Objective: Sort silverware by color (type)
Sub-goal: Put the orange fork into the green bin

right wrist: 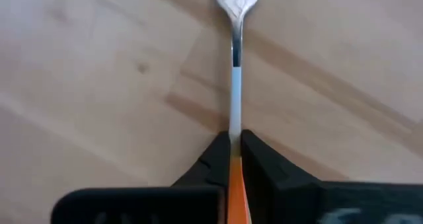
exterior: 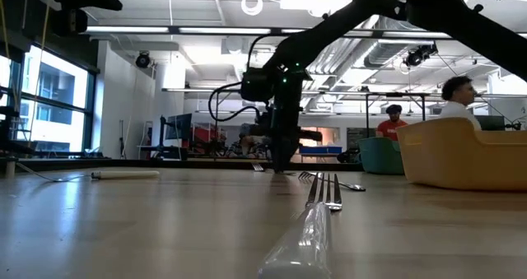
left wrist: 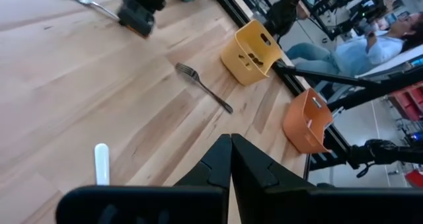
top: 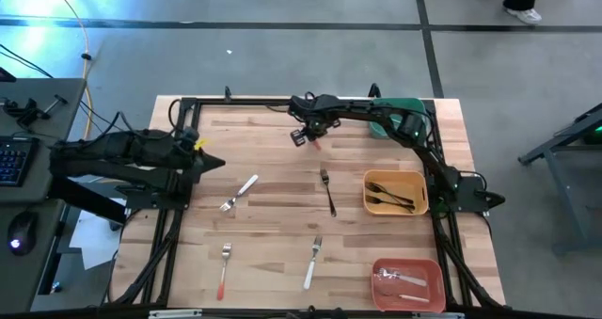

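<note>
My right gripper [top: 308, 137] stands near the table's far edge, shut on a red-orange-handled fork [right wrist: 235, 85] that lies on the wood. My left gripper [top: 218, 162] hangs shut and empty above the table's left side. Loose silverware lies flat on the table: a white-handled fork [top: 240, 193], a black-handled fork [top: 327, 191], a red-handled fork [top: 224, 268] and another white-handled fork [top: 312, 262]. A yellow bin [top: 417, 193] holds black-handled pieces. A red bin [top: 408, 264] at the near right holds light-coloured pieces. My right gripper pinches the fork's orange handle [right wrist: 234, 168] between its two fingers, about mid-handle, where the orange part meets the white part. The fingers come from above, pointing down, one on each side of the handle. The fork lies flat on the table, its head [right wrist: 236, 0] pointing away from the fingers.
A green bin [top: 406, 110] sits at the far right corner under my right arm. A black frame [top: 235, 101] runs along the table's edges. A keyboard [top: 14, 159] and mouse lie on a side desk to the left. People sit in the room beyond the table.
</note>
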You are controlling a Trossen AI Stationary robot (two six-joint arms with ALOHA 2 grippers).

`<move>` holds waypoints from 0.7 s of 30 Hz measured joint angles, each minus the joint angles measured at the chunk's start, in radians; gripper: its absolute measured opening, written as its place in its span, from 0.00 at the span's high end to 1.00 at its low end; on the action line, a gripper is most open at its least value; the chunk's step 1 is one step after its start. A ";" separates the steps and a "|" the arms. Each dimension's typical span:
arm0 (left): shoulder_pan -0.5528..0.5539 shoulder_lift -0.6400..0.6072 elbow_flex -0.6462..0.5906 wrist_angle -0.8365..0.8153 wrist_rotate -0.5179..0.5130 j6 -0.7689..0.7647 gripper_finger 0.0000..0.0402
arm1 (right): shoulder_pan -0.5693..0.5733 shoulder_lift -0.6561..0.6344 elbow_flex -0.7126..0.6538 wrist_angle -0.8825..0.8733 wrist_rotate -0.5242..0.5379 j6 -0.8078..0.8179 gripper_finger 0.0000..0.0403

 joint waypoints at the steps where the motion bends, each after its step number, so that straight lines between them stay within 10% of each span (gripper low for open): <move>1: 0.004 -0.002 0.000 0.000 0.000 0.000 1.00 | 0.000 -0.004 -0.001 -0.008 -0.017 -0.019 0.97; 21: 0.066 0.000 0.000 0.099 -0.027 0.026 1.00 | -0.088 -0.354 -0.011 -0.441 0.031 -0.474 1.00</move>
